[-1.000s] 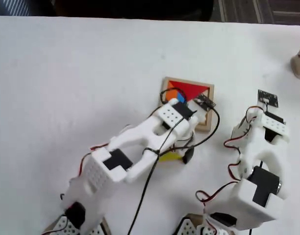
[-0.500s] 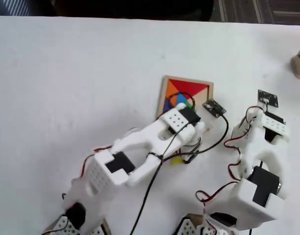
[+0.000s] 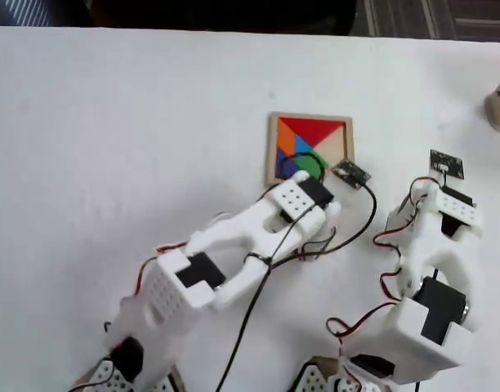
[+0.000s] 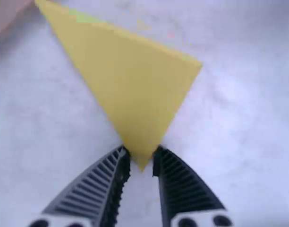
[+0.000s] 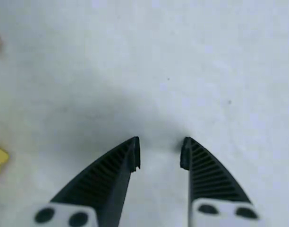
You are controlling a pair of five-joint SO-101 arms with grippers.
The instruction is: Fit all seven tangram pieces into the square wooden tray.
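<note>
A white tabletop (image 3: 111, 122) carried a square wooden tray (image 3: 341, 149), which lay just beyond the left tool (image 4: 140, 153). The tray looked mostly filled. A red triangle (image 3: 314, 133), an orange piece (image 3: 283, 147), a blue piece (image 3: 301, 149), a green piece (image 3: 313, 163) and a purple piece (image 3: 287, 169) sat inside it. A cable (image 3: 364, 212) and the left arm (image 3: 250, 233) covered its near edge, so a full count was not possible. Some bare wood showed along one side. The left tool's fingers were almost closed, pinching one corner of a yellow triangle (image 4: 130, 90), which appeared to lie flat on the tabletop ahead of the tool, short of the tray. The right tool (image 5: 159, 146) hung partly open over bare tabletop, holding nothing, well apart from the tray. By this showing, at least the yellow triangle remained to be fitted.
</note>
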